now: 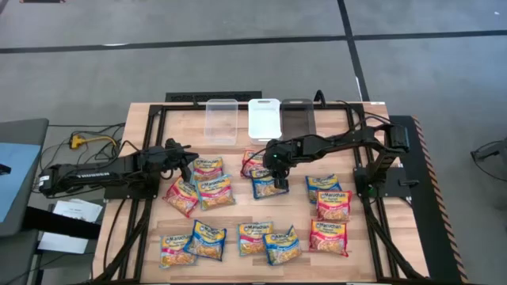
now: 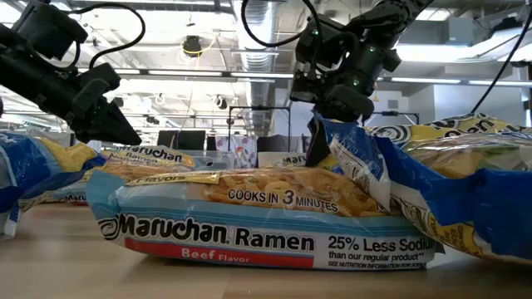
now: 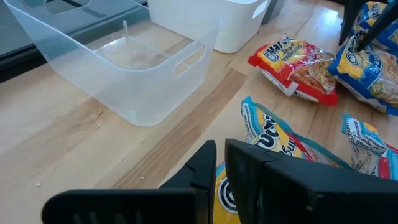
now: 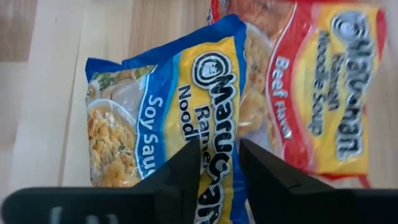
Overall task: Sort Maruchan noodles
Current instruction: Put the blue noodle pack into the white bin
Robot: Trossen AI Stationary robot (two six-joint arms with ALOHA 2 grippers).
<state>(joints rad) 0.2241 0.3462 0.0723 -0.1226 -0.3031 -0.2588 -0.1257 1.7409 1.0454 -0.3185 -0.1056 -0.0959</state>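
From above, about a dozen noodle packets (image 1: 261,237) lie scattered over the middle and near half of the wooden surface (image 1: 150,119). Three bins stand in a row at the far edge: a clear bin (image 1: 222,119), a white bin (image 1: 264,117) and a dark bin (image 1: 297,116). The right gripper (image 1: 279,180) is down on a blue packet (image 1: 264,185) near the middle, just beside a red packet (image 1: 253,164). The left gripper (image 1: 184,166) hangs over the packets toward the left edge.

From table height, the right gripper (image 2: 320,124) is behind the raised end of another, nearer blue packet (image 2: 353,162) and a beef-flavour packet (image 2: 258,216) lying flat in front.

The left wrist camera shows the left gripper (image 3: 219,163) with its jaws together and nothing between them, above a blue-and-yellow packet (image 3: 280,140); the clear bin (image 3: 124,68) sits beyond.

The right wrist camera shows the right gripper (image 4: 219,162) with its jaws partly open, straddling the blue soy sauce packet (image 4: 168,112), which overlaps the red beef packet (image 4: 323,93). I cannot tell whether they grip it.
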